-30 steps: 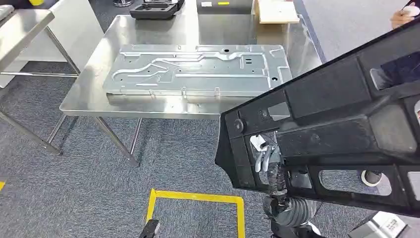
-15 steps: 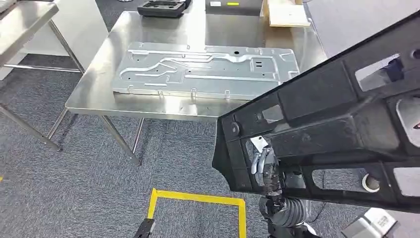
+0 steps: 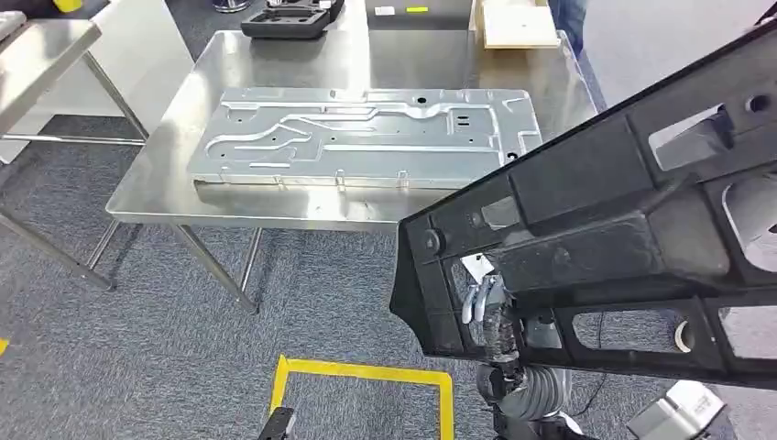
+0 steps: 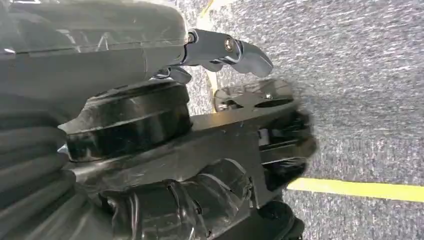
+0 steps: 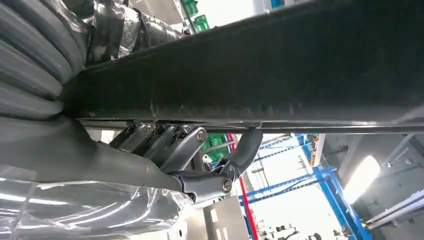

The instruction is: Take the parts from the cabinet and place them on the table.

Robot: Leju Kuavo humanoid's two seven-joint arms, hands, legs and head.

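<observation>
The right hand (image 3: 492,316) has its fingers hooked around the near end of the long black part (image 3: 623,229), whose long axis runs up and to the right. The table (image 3: 275,206), already bearing a metal plate (image 3: 366,137), lies ahead and to the left. The left hand (image 4: 220,50) hangs over the floor with nothing in its open fingers, so the right is the nearer.

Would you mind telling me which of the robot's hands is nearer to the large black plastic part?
The right. The right hand grips the black plastic part from beneath, fingers hooked on its edge. The left hand hangs low over the grey carpet, apart from the part.
</observation>
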